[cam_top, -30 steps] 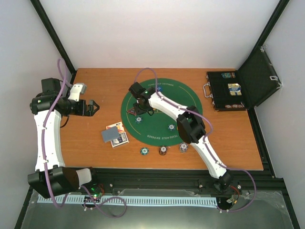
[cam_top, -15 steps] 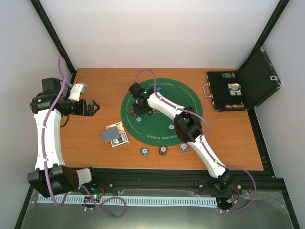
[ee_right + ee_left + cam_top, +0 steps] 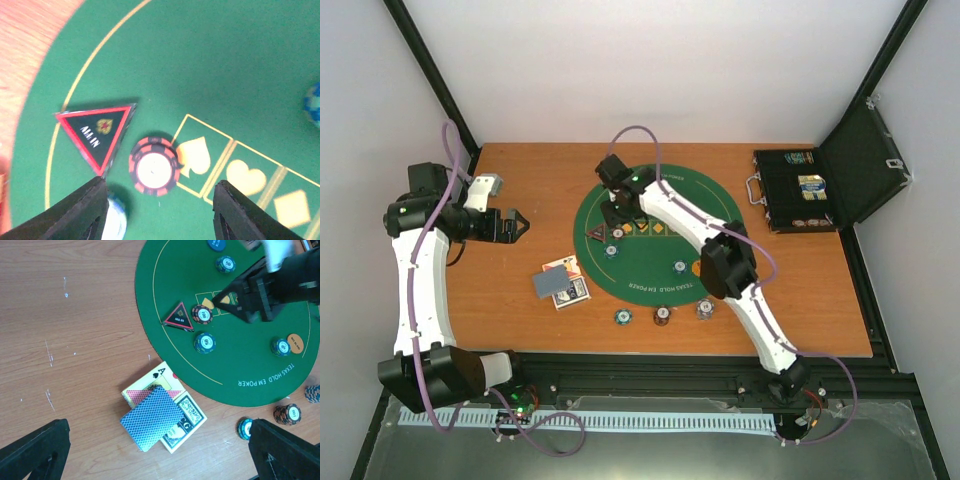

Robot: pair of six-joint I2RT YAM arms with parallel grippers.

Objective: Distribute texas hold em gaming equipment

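**Over the green felt mat, the right gripper hangs with its jaws parted and empty.**

The left gripper is spread wide and holds nothing, with the playing cards lying on the table off to its side. By the right jaws, the triangle marker points its tip at one finger. The red-and-black chip lies flat below them, touching neither. I reckon a sideways drift here would pass over the marker and the chip.
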